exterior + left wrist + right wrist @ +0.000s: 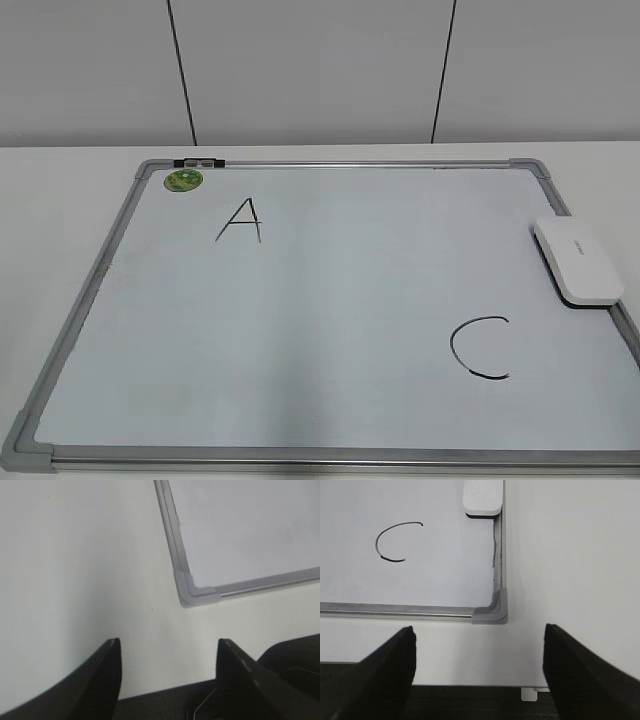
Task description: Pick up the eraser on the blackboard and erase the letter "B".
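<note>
The blackboard (300, 310) is a white board with a grey frame, lying flat on the table. The white eraser (577, 261) rests on its right edge; its near end shows in the right wrist view (481, 499). A black "A" (240, 220) and a black "C" (480, 347) are on the board. No letter "B" shows anywhere on it. My left gripper (168, 647) is open and empty over bare table, off the board's near left corner (192, 592). My right gripper (479, 639) is open and empty, just in front of the near right corner (492, 612). Neither gripper shows in the exterior view.
A round green sticker (184, 181) sits at the board's far left corner. A white wall with dark seams stands behind the table. The table's front edge (470, 686) lies just under my right gripper.
</note>
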Controlling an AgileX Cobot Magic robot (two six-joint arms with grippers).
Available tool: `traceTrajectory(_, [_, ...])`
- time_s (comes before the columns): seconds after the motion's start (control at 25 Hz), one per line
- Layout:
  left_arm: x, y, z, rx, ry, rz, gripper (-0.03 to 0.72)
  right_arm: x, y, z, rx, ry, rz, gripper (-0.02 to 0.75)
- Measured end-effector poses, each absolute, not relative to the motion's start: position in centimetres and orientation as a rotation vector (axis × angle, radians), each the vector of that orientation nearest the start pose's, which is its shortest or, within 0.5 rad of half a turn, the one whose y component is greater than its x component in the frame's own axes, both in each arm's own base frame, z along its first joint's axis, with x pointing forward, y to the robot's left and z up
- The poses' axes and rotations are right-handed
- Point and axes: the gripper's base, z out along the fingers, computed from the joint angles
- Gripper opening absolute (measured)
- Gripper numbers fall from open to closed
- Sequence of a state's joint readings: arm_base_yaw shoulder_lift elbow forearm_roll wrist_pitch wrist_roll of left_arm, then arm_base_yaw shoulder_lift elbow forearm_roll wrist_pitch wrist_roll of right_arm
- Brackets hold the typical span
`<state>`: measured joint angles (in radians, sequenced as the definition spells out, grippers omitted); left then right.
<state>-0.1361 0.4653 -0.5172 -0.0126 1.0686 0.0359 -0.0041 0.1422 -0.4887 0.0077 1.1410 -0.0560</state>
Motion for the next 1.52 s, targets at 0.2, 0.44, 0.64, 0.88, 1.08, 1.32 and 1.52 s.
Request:
traceTrajectory(0.2, [6.3, -1.0, 26.5, 0.214, 2.512, -0.055, 0.442, 1.3, 0.1, 26.7, -0.059, 2.277, -0.022, 0.587])
traceTrajectory(0.44, [6.3, -0.9, 26.5, 0.214, 2.512, -0.055, 0.442, 1.3, 0.1, 26.7, -0.059, 2.277, -0.023, 0.587])
traceTrajectory(0.64, [6.3, -0.9, 26.5, 0.214, 2.514, -0.055, 0.442, 1.3, 0.1, 26.7, -0.059, 2.277, -0.023, 0.587])
traceTrajectory(0.88, [6.1, -0.9, 26.6, 0.212, 2.499, -0.056, 0.442, 1.3, 0.1, 26.8, -0.059, 2.275, -0.023, 0.587])
traceTrajectory(1.08, [4.6, -0.6, 27.1, 0.184, 2.404, -0.053, 0.442, 1.1, 0.0, 26.8, -0.047, 2.257, -0.029, 0.587])
traceTrajectory(1.32, [2.1, -0.2, 27.6, 0.101, 2.249, -0.026, 0.442, 0.4, 0.1, 26.8, -0.042, 2.21, -0.033, 0.587])
traceTrajectory(1.52, [0.4, -0.1, 27.8, 0.059, 2.139, -0.006, 0.442, -0.2, 0.0, 26.8, -0.041, 2.17, -0.042, 0.587])
